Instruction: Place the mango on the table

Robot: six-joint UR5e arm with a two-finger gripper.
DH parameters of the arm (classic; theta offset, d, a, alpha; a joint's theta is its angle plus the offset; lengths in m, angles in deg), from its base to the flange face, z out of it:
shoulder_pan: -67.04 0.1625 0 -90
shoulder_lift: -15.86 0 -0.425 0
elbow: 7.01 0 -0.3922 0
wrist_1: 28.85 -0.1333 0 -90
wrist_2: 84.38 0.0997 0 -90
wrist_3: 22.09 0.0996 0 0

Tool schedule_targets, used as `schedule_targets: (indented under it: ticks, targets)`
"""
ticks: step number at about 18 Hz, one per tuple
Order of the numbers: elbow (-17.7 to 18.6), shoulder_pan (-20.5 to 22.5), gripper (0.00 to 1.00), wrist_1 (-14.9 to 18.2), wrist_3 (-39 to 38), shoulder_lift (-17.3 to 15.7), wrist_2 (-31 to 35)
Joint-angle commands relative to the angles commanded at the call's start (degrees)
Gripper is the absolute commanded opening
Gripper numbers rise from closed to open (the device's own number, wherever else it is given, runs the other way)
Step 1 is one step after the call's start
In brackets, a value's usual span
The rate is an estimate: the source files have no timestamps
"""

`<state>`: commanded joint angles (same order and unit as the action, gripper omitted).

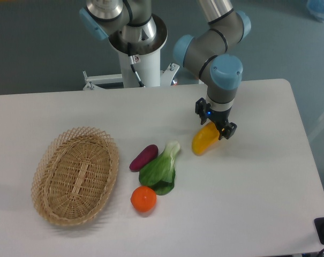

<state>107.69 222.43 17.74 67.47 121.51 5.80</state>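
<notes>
One mango (202, 142), right of centre: your tool (216, 127) pinching its upper end, fruit tilted, lower end at table (247, 193). Greens (160, 170) just left.

wicker basket (76, 174), eggplant (143, 157), greens (162, 169), orange (143, 198)

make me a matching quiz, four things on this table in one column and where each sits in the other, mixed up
Things:
1. mango
2. orange
3. wicker basket
4. purple eggplant piece

Places:
A. far left of the table, nothing inside it
B. at the gripper, right of the leafy green
C. nearest the front edge, just below the leafy green
D. between the basket and the leafy green, touching the green's upper left

Pairs: 1-B, 2-C, 3-A, 4-D
</notes>
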Motion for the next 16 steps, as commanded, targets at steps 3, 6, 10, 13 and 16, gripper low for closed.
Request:
schedule_targets:
  ticks: [3,6,10,13,16]
  targets:
    - [-0.4,-0.3,1.00,0.0,0.0,-0.6,-0.4]
    - [-0.4,-0.6,1.00,0.0,-0.5,-1.1,-0.6]
    - [-0.4,-0.5,1.00,0.1,-0.7,-1.2,-1.1]
    - [-0.4,-0.5,1.00,0.1,-0.7,-1.3,-1.1]
    - [-0.4,-0.4,1.00,0.1,-0.7,-1.6,-1.2]
